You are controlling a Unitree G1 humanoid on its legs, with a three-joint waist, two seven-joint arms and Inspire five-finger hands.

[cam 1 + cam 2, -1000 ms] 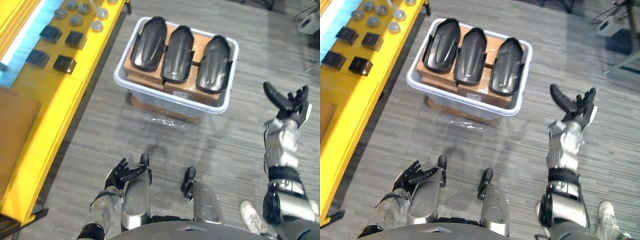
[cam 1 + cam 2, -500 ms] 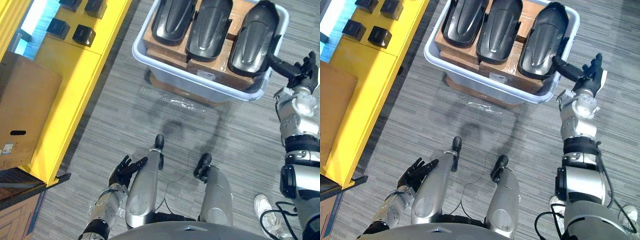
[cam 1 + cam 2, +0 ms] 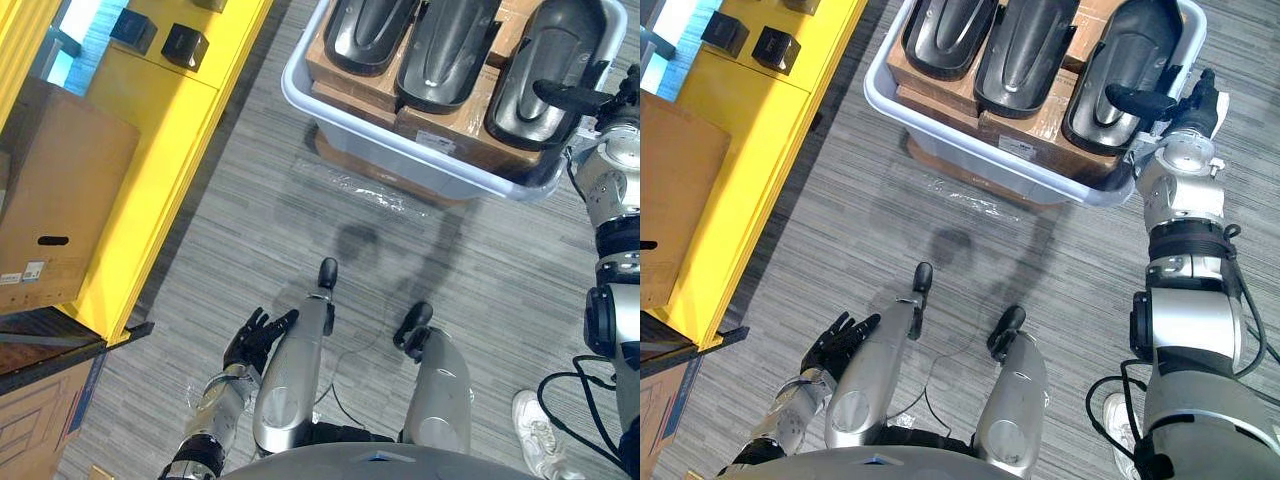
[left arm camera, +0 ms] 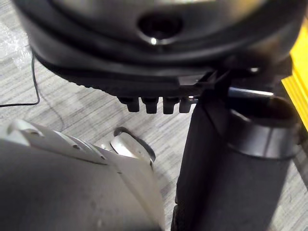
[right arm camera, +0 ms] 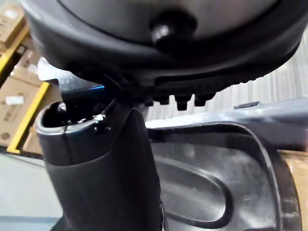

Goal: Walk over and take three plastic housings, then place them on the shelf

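Three black plastic housings lie side by side on cardboard in a pale tub [image 3: 980, 152]: left housing [image 3: 950, 28], middle housing [image 3: 1026, 45], right housing [image 3: 1132, 60]. My right hand [image 3: 1188, 108] is at the tub's right corner, open, its thumb stretched across the near end of the right housing [image 5: 211, 187]. I cannot tell whether the thumb touches it. My left hand [image 3: 252, 340] hangs low by my left side, open with relaxed fingers and holding nothing.
A yellow shelf [image 3: 165, 160] runs along the left with small black boxes [image 3: 184, 45] and a cardboard box [image 3: 60, 205] on it. The tub stands on a wrapped carton on the grey floor. A white shoe [image 3: 536, 436] is at lower right.
The camera has come closer to the tub. My right hand went from raised out at the side to the right housing, thumb over it. The left hand stayed low.
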